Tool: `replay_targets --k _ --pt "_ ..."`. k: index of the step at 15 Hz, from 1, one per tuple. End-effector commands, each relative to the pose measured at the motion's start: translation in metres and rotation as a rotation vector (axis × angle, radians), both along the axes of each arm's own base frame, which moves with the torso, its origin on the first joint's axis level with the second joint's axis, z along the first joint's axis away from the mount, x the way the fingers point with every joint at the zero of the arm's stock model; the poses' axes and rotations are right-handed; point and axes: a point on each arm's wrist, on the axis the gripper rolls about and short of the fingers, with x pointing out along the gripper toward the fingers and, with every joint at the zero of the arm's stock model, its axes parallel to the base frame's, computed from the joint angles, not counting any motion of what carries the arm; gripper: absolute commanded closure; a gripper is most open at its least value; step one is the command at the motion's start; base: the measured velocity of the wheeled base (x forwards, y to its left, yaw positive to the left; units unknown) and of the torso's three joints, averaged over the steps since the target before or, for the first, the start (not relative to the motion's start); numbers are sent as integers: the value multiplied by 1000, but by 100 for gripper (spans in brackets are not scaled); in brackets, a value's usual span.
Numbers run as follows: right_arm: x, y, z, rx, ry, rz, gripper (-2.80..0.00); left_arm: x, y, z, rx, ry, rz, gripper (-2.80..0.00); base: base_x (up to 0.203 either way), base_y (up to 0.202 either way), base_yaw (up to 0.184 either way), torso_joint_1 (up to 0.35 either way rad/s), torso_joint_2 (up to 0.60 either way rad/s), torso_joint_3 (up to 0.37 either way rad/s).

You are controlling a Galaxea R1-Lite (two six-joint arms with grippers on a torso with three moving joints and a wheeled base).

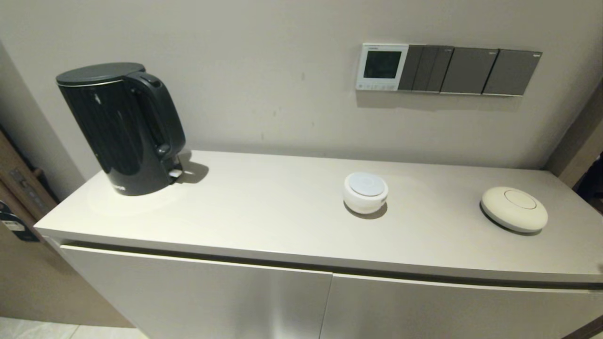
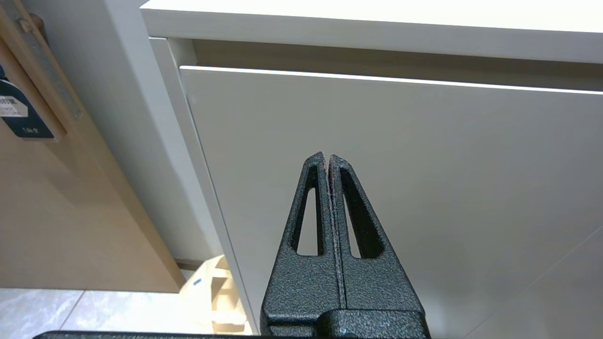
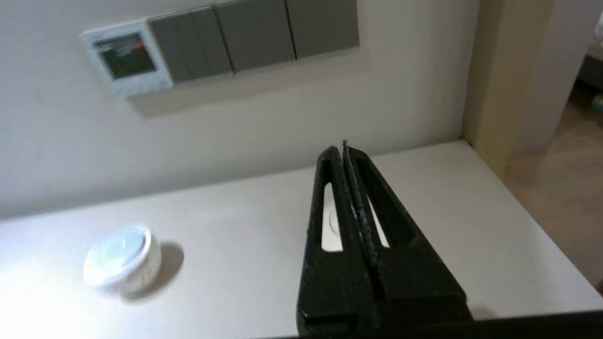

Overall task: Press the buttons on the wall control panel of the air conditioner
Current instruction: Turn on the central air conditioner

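Note:
The air conditioner's wall control panel (image 1: 382, 66) is a small silver-white square with a dark screen, on the wall above the cabinet's right half. Its row of tiny buttons (image 1: 378, 86) runs along its lower edge. It also shows in the right wrist view (image 3: 126, 57). My right gripper (image 3: 343, 148) is shut and empty, in front of the cabinet top's right part, well below and to the right of the panel. My left gripper (image 2: 327, 157) is shut and empty, low in front of the cabinet door (image 2: 400, 188). Neither gripper shows in the head view.
Dark grey switch plates (image 1: 471, 70) adjoin the panel on its right. On the cabinet top (image 1: 264, 212) stand a black kettle (image 1: 123, 127) at the left, a small white round device (image 1: 365, 192) in the middle and a flat cream disc (image 1: 514, 208) at the right.

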Motion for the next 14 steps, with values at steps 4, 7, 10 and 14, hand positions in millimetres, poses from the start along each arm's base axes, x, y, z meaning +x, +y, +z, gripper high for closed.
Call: replay_targets --k 4,7,10,14 --pt "128 25 24 40 121 1 0 0 0 0 0 -1 -1 0 0 0 0 0 0 0" --pt "181 55 33 58 98 3 0 0 0 0 0 -1 1 0 0 0 0 0 0 0" --pt "224 103 32 75 77 34 0 0 0 0 0 0 1 0 0 0 0 0 0 0" --pt "261 145 27 120 -13 11 0 0 0 0 0 -1 0 0 0 0 0 0 0 0"
